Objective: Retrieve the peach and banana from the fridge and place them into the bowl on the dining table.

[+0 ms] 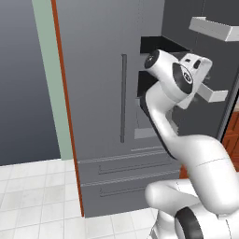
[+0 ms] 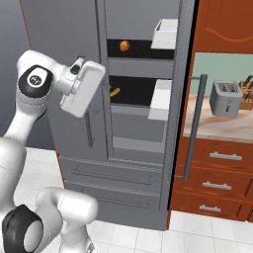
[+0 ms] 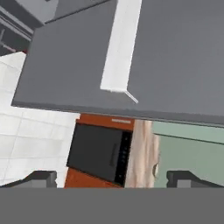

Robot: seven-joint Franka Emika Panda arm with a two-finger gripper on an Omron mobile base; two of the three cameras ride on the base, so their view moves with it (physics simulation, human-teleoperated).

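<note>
Two fruits are left in the tall matte-grey fridge [image 2: 138, 148], its right door swung open: the small round orange-red peach [image 2: 125, 46] on the upper shelf, the curved yellow banana [image 2: 114, 92] on the shelf below. Nothing is grasped; the hand [image 3: 113, 178] is spread wide.

Right base view: banana [image 2: 114, 92] at frame centre, partly hidden behind the edge of the closed left fridge door; only a short yellow piece shows on the dark shelf. Peach [image 2: 125, 46] small, detail unreadable. Toaster [image 2: 226, 99] whole; the items behind it cut by the right edge.

Left base view: fridge [image 1: 100, 93] interior, upper right, mostly blocked by the arm; top cut off.
</note>
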